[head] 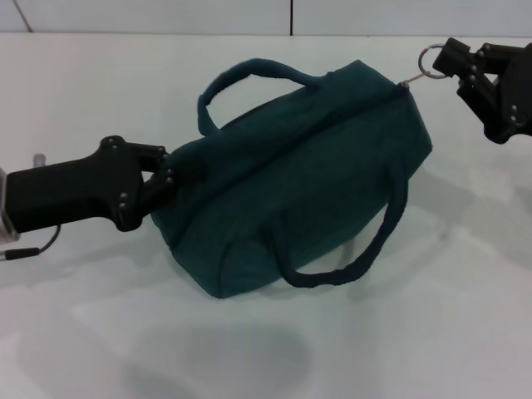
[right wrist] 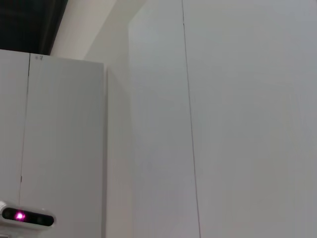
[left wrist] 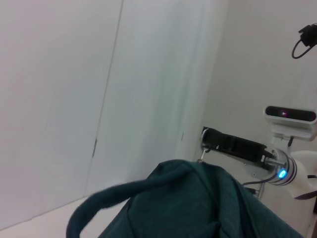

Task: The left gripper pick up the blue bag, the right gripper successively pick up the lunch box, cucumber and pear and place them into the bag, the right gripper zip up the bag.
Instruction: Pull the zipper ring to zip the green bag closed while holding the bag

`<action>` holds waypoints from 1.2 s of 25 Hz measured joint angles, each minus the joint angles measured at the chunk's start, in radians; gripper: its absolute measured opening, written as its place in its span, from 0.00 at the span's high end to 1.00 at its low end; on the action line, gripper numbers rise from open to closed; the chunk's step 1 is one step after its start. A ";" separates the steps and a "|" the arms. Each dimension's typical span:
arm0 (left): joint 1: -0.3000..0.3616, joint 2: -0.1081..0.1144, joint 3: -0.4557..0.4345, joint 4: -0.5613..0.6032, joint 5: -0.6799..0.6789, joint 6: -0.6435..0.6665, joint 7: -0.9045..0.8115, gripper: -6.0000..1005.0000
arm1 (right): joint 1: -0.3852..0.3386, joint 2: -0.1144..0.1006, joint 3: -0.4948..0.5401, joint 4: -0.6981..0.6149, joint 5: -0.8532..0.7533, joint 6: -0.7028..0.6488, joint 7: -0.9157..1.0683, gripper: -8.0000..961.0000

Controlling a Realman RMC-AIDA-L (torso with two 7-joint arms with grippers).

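Note:
The dark blue-green bag (head: 299,183) hangs tilted above the white table, with its shadow on the surface below and its zip line closed along the top. My left gripper (head: 169,176) is shut on the bag's left end. At the upper right, my right gripper (head: 446,58) is shut on the metal ring of the zipper pull (head: 431,61) at the bag's far end. The left wrist view shows the bag (left wrist: 198,208) close up and the right gripper (left wrist: 207,140) beyond it at the pull. The lunch box, cucumber and pear are out of view.
The white table (head: 432,332) spreads beneath the bag, with a white wall behind. One bag handle (head: 241,79) arches up at the back and the other handle (head: 366,249) droops at the front. The right wrist view shows mostly white panels.

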 joint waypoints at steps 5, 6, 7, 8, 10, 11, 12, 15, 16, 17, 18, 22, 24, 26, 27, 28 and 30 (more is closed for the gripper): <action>0.001 0.000 -0.023 -0.002 0.000 -0.003 -0.014 0.93 | -0.001 -0.003 -0.002 0.000 -0.006 0.043 -0.002 0.97; 0.002 -0.002 -0.032 -0.003 0.000 -0.004 -0.018 0.93 | -0.001 -0.004 -0.004 0.000 -0.006 0.052 -0.002 0.97; 0.002 -0.003 -0.036 -0.003 0.000 -0.004 -0.026 0.93 | -0.002 -0.006 -0.006 0.000 -0.007 0.059 -0.003 0.97; 0.001 -0.004 -0.038 -0.002 -0.001 -0.004 -0.036 0.92 | -0.002 -0.007 -0.006 0.001 -0.007 0.060 -0.003 0.97; -0.006 -0.001 -0.039 0.004 -0.003 -0.004 -0.083 0.92 | -0.003 -0.013 -0.005 0.005 -0.006 0.062 -0.003 0.97; -0.009 0.002 -0.039 0.011 -0.003 -0.003 -0.109 0.89 | -0.003 -0.014 -0.005 0.008 -0.006 0.062 -0.002 0.97; -0.010 0.004 -0.039 0.024 -0.003 -0.003 -0.147 0.87 | -0.003 -0.015 -0.005 0.009 -0.006 0.062 -0.001 0.97; -0.011 0.008 -0.039 0.065 -0.001 -0.003 -0.230 0.80 | -0.003 -0.014 -0.006 0.010 -0.011 0.058 0.000 0.97; -0.010 0.009 -0.039 0.078 -0.001 -0.003 -0.251 0.77 | -0.004 -0.013 -0.007 0.010 -0.017 0.057 0.000 0.97; -0.008 0.009 -0.039 0.091 -0.001 -0.003 -0.272 0.75 | -0.004 -0.012 -0.007 0.010 -0.021 0.056 0.000 0.97; -0.008 0.009 -0.040 0.104 -0.001 -0.003 -0.293 0.72 | -0.004 -0.011 -0.007 0.009 -0.031 0.056 0.000 0.97; -0.020 -0.011 -0.028 0.144 0.002 0.003 -0.322 0.57 | -0.005 -0.006 -0.007 0.011 -0.054 0.065 -0.004 0.97; -0.032 -0.040 -0.018 0.200 0.029 0.004 -0.338 0.49 | -0.004 -0.006 -0.006 0.011 -0.059 0.066 -0.006 0.98; -0.043 -0.055 -0.003 0.236 0.045 0.004 -0.360 0.45 | -0.002 -0.005 -0.004 0.011 -0.059 0.066 -0.006 0.98; -0.050 -0.062 0.011 0.260 0.055 0.004 -0.378 0.42 | -0.002 -0.005 -0.002 0.011 -0.059 0.066 -0.006 0.98; -0.057 -0.068 0.032 0.283 0.063 0.004 -0.399 0.40 | -0.002 -0.005 -0.001 0.010 -0.059 0.066 -0.006 0.98; -0.075 -0.076 0.076 0.329 0.072 0.002 -0.445 0.38 | -0.003 -0.005 0.000 0.009 -0.059 0.067 -0.006 0.98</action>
